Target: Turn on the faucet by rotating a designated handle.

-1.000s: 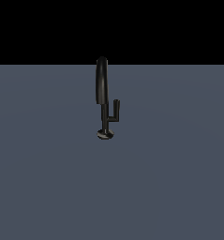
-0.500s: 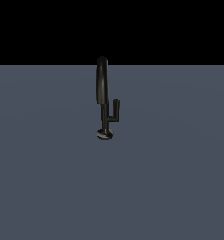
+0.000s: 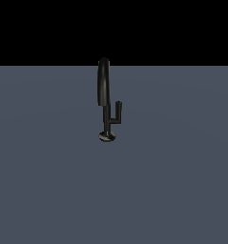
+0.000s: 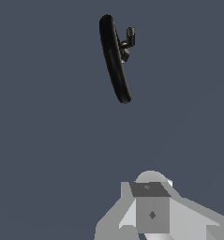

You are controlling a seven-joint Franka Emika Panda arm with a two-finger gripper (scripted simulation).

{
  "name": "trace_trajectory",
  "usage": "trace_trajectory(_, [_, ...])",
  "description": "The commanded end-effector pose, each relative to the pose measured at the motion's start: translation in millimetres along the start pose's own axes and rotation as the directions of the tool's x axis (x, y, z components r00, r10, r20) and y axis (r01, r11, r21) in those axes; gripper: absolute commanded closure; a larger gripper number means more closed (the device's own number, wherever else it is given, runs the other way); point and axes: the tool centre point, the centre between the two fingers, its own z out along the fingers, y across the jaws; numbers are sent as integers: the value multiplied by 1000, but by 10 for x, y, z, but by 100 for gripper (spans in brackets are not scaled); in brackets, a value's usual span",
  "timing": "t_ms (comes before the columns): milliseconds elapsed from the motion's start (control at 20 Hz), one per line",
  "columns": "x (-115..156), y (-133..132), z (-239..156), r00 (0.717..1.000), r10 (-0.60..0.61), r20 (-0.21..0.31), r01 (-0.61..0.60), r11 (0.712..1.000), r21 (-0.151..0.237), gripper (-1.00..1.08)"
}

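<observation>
Black glossy faucet (image 3: 104,95) stands alone near the middle of a flat slate-grey surface (image 3: 44,181), under a black backdrop. Disc base touches the surface; thin stem rises upright; thick arched spout curves up and back down on the exterior view's left side of the stem. Handle (image 3: 116,114) branches off the stem toward the exterior view's right, short, with upturned tip. No arm shows in the exterior view. Wrist view: faucet seen from above, spout long and dark, handle tip beside it. Gripper (image 4: 152,213) well apart from the faucet, touching nothing; pale grey body visible, fingers closed or spread cannot be told.
</observation>
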Motion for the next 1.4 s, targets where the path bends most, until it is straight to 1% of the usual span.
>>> trace_trajectory(0, [152,-24,24,999,35,36,-37,999,33,108])
trace_trajectory(350, [578,-67,116,981,127,145,-145,982,119,108])
trace_trajectory(700, [1010,-77,253,942,207,264,-263,945,196,108])
trace_trajectory(900, [1256,-69,354,909,246,335,-333,914,233,108])
trace_trajectory(1050, [1440,-56,442,880,271,390,-387,885,257,108])
trace_trajectory(1350, [1806,-17,653,806,311,504,-499,815,295,108])
